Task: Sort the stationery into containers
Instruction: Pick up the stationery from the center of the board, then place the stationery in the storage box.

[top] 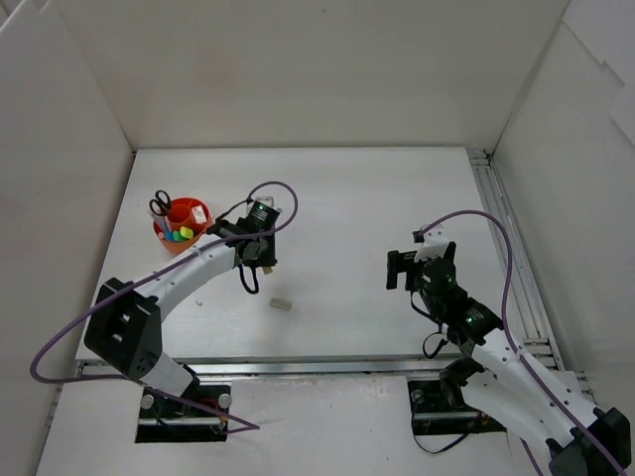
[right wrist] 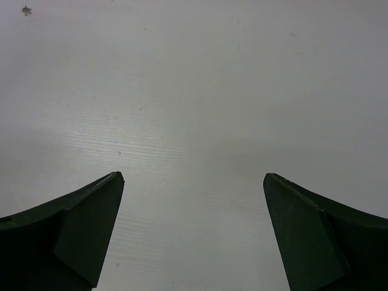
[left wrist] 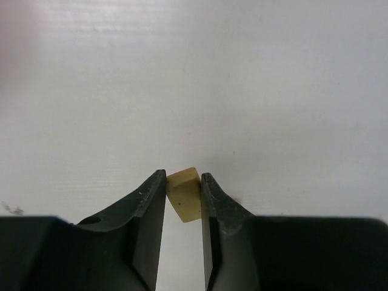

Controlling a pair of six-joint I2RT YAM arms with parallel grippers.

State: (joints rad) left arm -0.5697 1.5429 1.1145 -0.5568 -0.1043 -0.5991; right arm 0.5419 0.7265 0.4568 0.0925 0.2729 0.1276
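Left hand pinches beige eraser near orange holder; right hand spread wide.

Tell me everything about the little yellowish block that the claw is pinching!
The small beige block-shaped eraser looks like soft, matte rubber, plain with no print showing. It sits tilted, with one corner pointing up. The left arm's black claw is shut on it, squeezing it from both sides, and its lower end shows between the claw's fingers. The white table lies behind it. The eraser does not touch the table.
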